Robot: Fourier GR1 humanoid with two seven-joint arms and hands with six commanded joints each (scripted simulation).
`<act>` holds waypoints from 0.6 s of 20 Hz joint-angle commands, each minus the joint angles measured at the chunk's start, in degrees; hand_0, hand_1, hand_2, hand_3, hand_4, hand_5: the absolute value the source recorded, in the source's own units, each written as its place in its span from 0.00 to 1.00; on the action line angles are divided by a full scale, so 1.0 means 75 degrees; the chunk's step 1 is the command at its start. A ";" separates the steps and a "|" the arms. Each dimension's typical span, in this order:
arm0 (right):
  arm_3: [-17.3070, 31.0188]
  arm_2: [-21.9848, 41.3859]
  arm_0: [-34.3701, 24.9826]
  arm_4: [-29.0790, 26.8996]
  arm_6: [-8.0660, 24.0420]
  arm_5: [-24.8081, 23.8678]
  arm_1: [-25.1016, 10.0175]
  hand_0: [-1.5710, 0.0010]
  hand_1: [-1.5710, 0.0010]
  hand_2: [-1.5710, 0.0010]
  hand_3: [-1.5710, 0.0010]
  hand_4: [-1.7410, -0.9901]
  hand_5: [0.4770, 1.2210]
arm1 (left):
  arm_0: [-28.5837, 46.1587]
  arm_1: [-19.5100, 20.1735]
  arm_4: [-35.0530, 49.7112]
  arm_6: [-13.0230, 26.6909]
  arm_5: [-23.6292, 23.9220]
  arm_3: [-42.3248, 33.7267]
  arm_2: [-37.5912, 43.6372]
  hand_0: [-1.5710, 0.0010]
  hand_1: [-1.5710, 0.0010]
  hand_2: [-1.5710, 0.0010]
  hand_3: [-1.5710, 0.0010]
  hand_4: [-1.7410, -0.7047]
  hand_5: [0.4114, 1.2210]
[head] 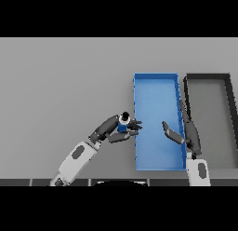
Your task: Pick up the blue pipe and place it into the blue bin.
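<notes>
At the left of the grey table (60,85), a wide bare stretch of surface lay open, leaving the robot's left arm free room to swing. The left hand (116,130) reached in from the lower edge, its dark fingers and thumb curled around the short blue pipe with a dark end cap (123,124), which it held roughly upright, apparently clear of the tabletop. The pipe sat just outside the left wall of the blue rectangular bin (155,83), and the fingertips (136,127) already overlapped that wall, a placing that suggested the carry was close to its end and that only a short move to the right stood between the pipe and the bin's floor. The left wall looked the one edge to clear; a low carry risked catching the pipe on it.

Inside the bin, the floor was bare, so the pipe could go in almost anywhere along its length. Over the bin's right side hung the right hand (179,134), fingers relaxed and spread, grasping nothing; it appeared idle, though it narrowed the room at that end. Beyond it, touching or just beside the blue bin, stood a dark grey rectangular bin (208,76), holding nothing that could be seen.
</notes>
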 commanded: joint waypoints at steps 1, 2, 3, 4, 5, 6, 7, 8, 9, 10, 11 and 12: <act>-0.0075 0.0013 0.0071 0.0071 0.0076 -0.0055 -0.0005 1.00 1.00 1.00 1.00 0.74 0.22 | -0.0002 -0.0008 -0.0037 -0.0012 -0.0012 0.0032 0.0020 0.00 0.00 0.00 0.00 0.27 1.00; -0.0200 -0.0003 0.0121 0.0022 0.0133 -0.0024 -0.0037 1.00 1.00 1.00 1.00 0.73 0.22 | 0.0063 0.0017 -0.0048 -0.0097 -0.0058 -0.0015 0.0026 0.00 0.00 0.00 0.00 0.26 1.00; -0.0264 -0.0030 0.0076 -0.0018 0.0202 -0.0014 -0.0071 1.00 1.00 1.00 1.00 0.74 0.22 | 0.0042 -0.0025 -0.0067 -0.0046 -0.0082 0.0038 0.0040 0.00 0.00 0.00 0.00 0.26 1.00; -0.0433 -0.0078 0.0112 -0.0165 0.0124 0.0067 -0.0121 1.00 1.00 0.99 1.00 0.74 0.22 | -0.0028 -0.0104 -0.0085 -0.0050 -0.0112 0.0118 0.0058 0.00 0.00 0.00 0.00 0.26 1.00; -0.0493 -0.0080 -0.0013 -0.0669 -0.0032 0.0395 -0.0031 1.00 1.00 0.97 1.00 0.73 0.23 | -0.0079 -0.0068 -0.0051 -0.0028 -0.0159 0.0030 0.0131 0.00 0.00 0.00 0.00 0.26 1.00; -0.0744 -0.0186 -0.0003 -0.1361 -0.0010 0.0833 -0.0109 1.00 0.99 0.96 1.00 0.72 0.22 | -0.0022 -0.0064 -0.0080 -0.0051 -0.0181 -0.0012 0.0118 0.00 0.00 0.00 0.00 0.26 1.00; -0.0954 -0.0152 0.0005 -0.1990 0.0257 0.1328 -0.0210 1.00 0.99 0.94 1.00 0.72 0.20 | -0.0003 -0.0077 -0.0055 -0.0029 -0.0237 -0.0009 0.0140 0.00 0.00 0.00 0.00 0.26 1.00; -0.1088 -0.0172 -0.0136 -0.2449 0.0583 0.1690 -0.0428 1.00 0.98 0.93 1.00 0.71 0.18 | -0.0044 -0.0143 -0.0046 0.0093 -0.0252 0.0003 0.0157 0.00 0.00 0.00 0.00 0.26 1.00; -0.1203 -0.0157 -0.0342 -0.2907 0.0908 0.2050 -0.0657 1.00 0.98 0.92 1.00 0.70 0.17 | 0.0038 -0.0086 -0.0068 0.0019 -0.0305 -0.0042 0.0167 0.00 0.00 0.00 0.00 0.26 1.00; -0.1373 -0.0072 -0.0560 -0.3317 0.1220 0.2293 -0.0770 1.00 0.98 0.92 1.00 0.69 0.17 | 0.0065 -0.0146 -0.0119 -0.0009 -0.0335 -0.0046 0.0112 0.00 0.00 0.00 0.00 0.26 1.00; -0.1428 -0.0007 -0.0965 -0.3642 0.1591 0.2476 -0.0934 1.00 0.99 0.92 1.00 0.68 0.15 | 0.0090 -0.0197 -0.0153 0.0050 -0.0316 -0.0101 0.0097 0.00 0.00 0.00 0.00 0.26 1.00; -0.1516 0.0071 -0.1265 -0.3960 0.1945 0.2659 -0.1105 1.00 0.99 0.93 1.00 0.67 0.13 | 0.0151 -0.0181 -0.0171 0.0031 -0.0331 -0.0143 0.0111 0.00 0.00 0.00 0.00 0.26 1.00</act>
